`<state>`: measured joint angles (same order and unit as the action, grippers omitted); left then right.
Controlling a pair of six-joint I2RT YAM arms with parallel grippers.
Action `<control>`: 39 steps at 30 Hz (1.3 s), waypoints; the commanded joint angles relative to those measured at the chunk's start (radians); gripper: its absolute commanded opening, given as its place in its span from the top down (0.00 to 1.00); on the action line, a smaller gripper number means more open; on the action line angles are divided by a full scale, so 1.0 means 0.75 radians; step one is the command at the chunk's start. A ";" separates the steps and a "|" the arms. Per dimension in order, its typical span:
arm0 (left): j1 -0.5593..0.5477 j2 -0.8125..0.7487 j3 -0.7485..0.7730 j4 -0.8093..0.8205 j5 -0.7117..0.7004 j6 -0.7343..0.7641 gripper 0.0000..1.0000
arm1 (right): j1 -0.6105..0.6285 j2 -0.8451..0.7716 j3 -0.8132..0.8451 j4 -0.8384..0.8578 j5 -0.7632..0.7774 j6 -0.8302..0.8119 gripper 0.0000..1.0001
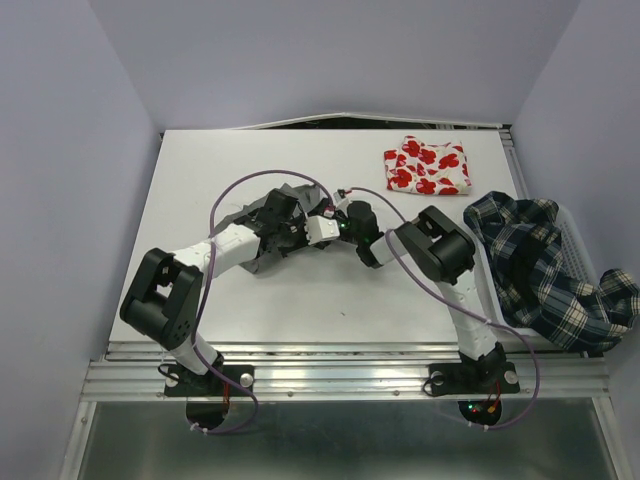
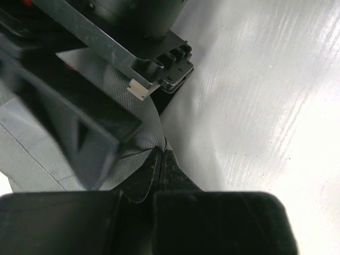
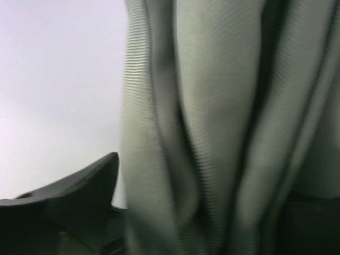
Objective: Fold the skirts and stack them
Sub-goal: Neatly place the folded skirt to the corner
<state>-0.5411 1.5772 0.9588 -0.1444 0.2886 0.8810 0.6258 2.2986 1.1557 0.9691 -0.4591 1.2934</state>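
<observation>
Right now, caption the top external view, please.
Left arm and right arm meet over the grey skirt mid-table; red-print skirt lies folded near the far edge, plaid skirt drapes over the basket.

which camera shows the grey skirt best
Top external: only it gives the outline and position of the grey skirt, though it is partly covered. Left wrist shows just a strip of its cloth up close; right wrist shows hanging folds filling most of the frame.

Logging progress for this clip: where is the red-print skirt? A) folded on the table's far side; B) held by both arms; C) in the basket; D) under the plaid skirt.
A: the red-print skirt lies folded on the table, apart from the plaid skirt draped over the basket.
</observation>
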 commanded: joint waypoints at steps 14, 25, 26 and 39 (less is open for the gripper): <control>0.014 -0.245 0.039 -0.069 0.039 -0.072 0.54 | -0.016 0.001 0.132 -0.157 0.105 -0.474 0.92; 0.118 -0.481 0.137 -0.264 0.188 -0.346 0.42 | -0.119 -0.148 0.294 -0.468 0.105 -0.941 0.99; 0.132 -0.483 0.139 -0.262 0.194 -0.361 0.42 | -0.119 -0.158 0.308 -0.514 0.117 -0.984 0.99; 0.194 -0.446 0.170 -0.215 0.170 -0.408 0.41 | -0.280 -0.308 0.451 -0.828 0.256 -1.501 0.99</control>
<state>-0.3973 1.2377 1.0348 -0.3267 0.4042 0.5961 0.4744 2.1387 1.4303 0.3897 -0.3061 0.3130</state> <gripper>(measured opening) 0.583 0.156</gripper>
